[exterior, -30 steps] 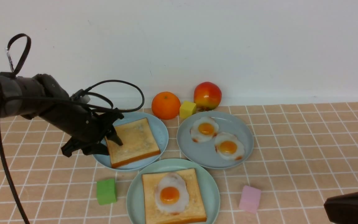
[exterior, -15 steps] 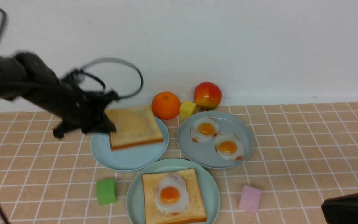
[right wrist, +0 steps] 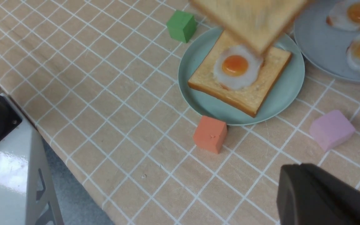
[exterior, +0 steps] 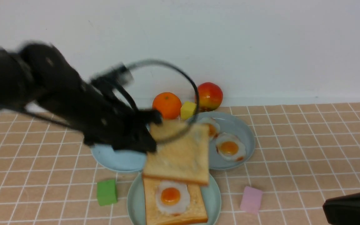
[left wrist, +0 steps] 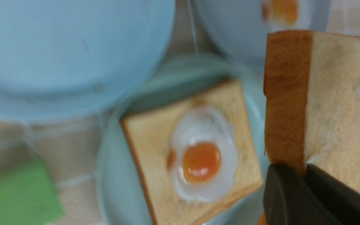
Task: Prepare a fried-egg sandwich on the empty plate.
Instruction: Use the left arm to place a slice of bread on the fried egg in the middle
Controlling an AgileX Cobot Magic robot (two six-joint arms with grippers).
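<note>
1. Left arm: reaches in from its own side of the table, sloping down toward the middle, blurred in the front view, a black cable looped over it.
2. Left gripper (exterior: pixel 151 147): clamped on the upper toast slice (exterior: pixel 178 153) at one edge. Slice is up off the plates, blurred; in front view it overlaps the far part of the lower toast slice (exterior: pixel 155 207).
3. Right gripper (right wrist: pixel 294 168): fingers together, nothing between them. Front view only gets a dark piece of it in the near right corner.
4. Sandwich: lower slice lies on the mint-green plate (exterior: pixel 213 203), fried egg (exterior: pixel 170 197) on top of it, yolk up. Upper slice is in the left gripper.
5. Front view only: orange (exterior: pixel 167 105), red-yellow apple (exterior: pixel 209 93) and yellow block (exterior: pixel 187 110) behind the plates.
6. Right wrist view only: orange block (right wrist: pixel 210 134) just beside the mint-green plate, plus white metal housing (right wrist: pixel 17 156) with a black cable.
7. Left wrist view: slice's brown crust close up, fingertips (left wrist: pixel 287 175) against it. Light blue plate (left wrist: pixel 73 56) shows far more fully than in front view, where the arm covers much of it.
</note>
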